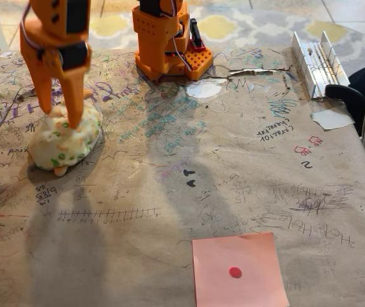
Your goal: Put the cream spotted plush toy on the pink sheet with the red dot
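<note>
- Gripper (59,110): orange, two-fingered, pointing down at the left of the fixed view, its fingers set either side of the top of the cream spotted plush toy (64,137). The fingers press into the plush; the jaws stand partly closed on it.
- The plush rests on the brown paper table cover (169,192), which is scribbled all over with pen marks.
- Pink sheet with the red dot (240,270): lies flat at the bottom edge, right of centre, well apart from the plush. Nothing rests on it.
- Arm base (166,38): orange, stands at the far edge, centre.
- Metal bracket (316,61): far right corner.
- White paper scrap (331,118): near the right edge.
</note>
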`<state>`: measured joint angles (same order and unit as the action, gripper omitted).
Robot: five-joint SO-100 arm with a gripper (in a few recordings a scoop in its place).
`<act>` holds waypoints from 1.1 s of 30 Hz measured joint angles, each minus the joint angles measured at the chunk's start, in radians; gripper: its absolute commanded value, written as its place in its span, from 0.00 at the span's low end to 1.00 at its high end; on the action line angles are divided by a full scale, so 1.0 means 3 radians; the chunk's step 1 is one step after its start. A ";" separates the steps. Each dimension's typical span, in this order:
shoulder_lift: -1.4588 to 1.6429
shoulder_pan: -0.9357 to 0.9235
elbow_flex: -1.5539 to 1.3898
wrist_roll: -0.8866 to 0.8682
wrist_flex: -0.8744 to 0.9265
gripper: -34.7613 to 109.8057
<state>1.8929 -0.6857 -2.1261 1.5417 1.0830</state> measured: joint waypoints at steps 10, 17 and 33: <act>0.0440 0.0174 0.0215 -0.0097 0.0077 0.55; 0.0194 -0.0568 -0.0859 0.1253 -0.0793 0.71; -0.0317 -0.0317 -0.1437 0.0895 -0.2546 0.51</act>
<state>1.7978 -0.7808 -2.5571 1.8101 0.3191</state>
